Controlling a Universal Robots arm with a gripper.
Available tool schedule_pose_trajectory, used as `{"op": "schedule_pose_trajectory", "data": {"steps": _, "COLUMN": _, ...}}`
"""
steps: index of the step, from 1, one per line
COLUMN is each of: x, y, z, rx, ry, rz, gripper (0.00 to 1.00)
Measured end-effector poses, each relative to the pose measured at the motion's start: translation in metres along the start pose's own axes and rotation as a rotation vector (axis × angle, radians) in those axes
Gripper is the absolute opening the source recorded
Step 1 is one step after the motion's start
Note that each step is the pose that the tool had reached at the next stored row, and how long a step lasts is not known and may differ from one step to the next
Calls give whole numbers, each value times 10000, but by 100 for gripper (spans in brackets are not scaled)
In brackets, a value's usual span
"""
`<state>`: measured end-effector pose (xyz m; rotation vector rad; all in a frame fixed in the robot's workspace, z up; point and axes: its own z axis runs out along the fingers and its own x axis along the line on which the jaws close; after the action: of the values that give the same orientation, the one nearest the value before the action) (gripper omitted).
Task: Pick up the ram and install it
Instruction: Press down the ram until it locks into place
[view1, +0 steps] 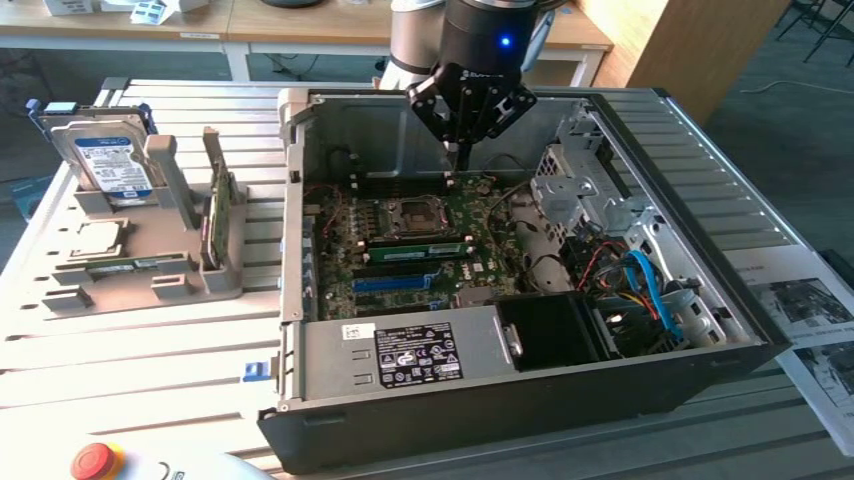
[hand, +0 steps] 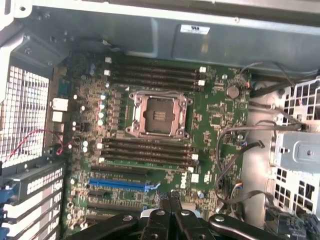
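An open computer case lies on its side on a slatted table, its interior facing up. Its metal walls rise on all sides, so the only way in is from above. Most of its floor is the green motherboard, with a square socket in the middle and rows of long dark memory slots on either side of it. A green stick already lies in one slot beside the socket. Toward the exterior view's right, a metal drive cage and loose blue and black cables crowd the case; a power supply fills the near edge.

The robot arm's gripper hangs inside the case opening, above the board's far edge, its fingers pressed together with nothing between them.

Outside the case, at the exterior view's left, a grey holder carries a hard drive and the ram, standing on edge in its slot, well apart from the gripper.
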<state>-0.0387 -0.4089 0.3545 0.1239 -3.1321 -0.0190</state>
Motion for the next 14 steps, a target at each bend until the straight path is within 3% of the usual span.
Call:
{"op": "schedule_pose_trajectory", "data": {"steps": 2, "x": 1, "y": 0, "z": 0, "rx": -255, "ry": -20, "rz": -1, "gripper": 11}}
{"op": "schedule_pose_trajectory", "data": {"steps": 3, "x": 3, "y": 0, "z": 0, "rx": -339, "ry": -26, "rz": -1, "gripper": 11}}
{"op": "schedule_pose_trajectory", "data": {"steps": 4, "x": 4, "y": 1, "z": 0, "rx": -375, "ry": -29, "rz": -1, "gripper": 11}}
{"op": "schedule_pose_trajectory", "data": {"steps": 14, "x": 3, "y": 1, "z": 0, "rx": -430, "ry": -18, "rz": -1, "gripper": 11}}
